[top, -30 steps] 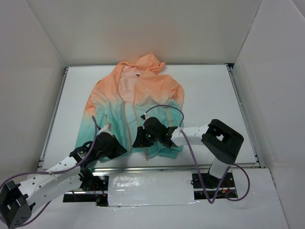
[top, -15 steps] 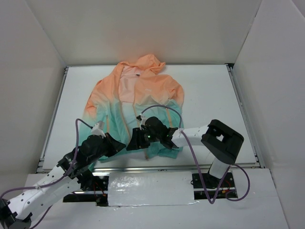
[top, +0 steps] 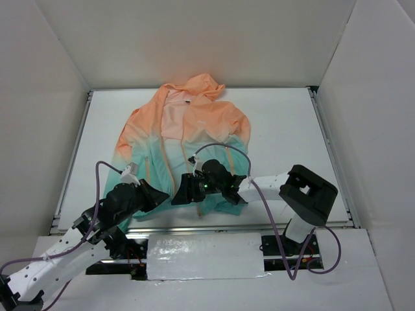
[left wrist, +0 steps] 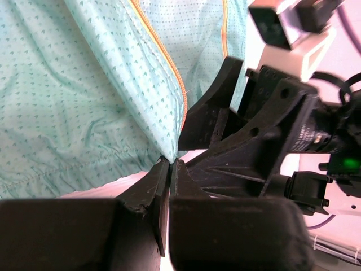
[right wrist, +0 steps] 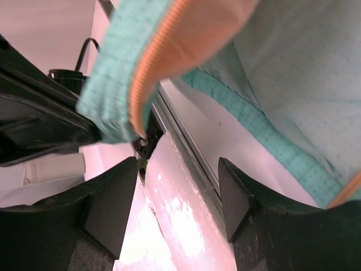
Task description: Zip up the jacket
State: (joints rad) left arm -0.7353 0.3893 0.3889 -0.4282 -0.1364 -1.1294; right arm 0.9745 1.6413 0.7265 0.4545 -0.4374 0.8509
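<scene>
Left hand (left wrist: 167, 165): closed tight, fingertips pinching the near hem corner of the thin hooded jacket (top: 188, 129), a windbreaker fabric fading from peach-orange at the hood end to teal-green at the hem. The pinched corner is held up off the white worktop (top: 285, 129); the right wrist view looks at it from below, with the teal hem band (right wrist: 115, 68) hanging free.

Right hand (right wrist: 177, 169): jaws spread wide, nothing between them. It sits just beside the same hem corner and under the raised flap, with no contact visible. The two hands face each other at the jacket's near hem, close together; whether they touch cannot be told.

Orange front zipper (left wrist: 169, 62): its teeth line the free edge of the held panel and run away from the pinched corner. It is unfastened at this end.

Beyond the hands, the rest of the jacket lies spread front-up on the worktop, the hood (top: 204, 84) at its far end.
</scene>
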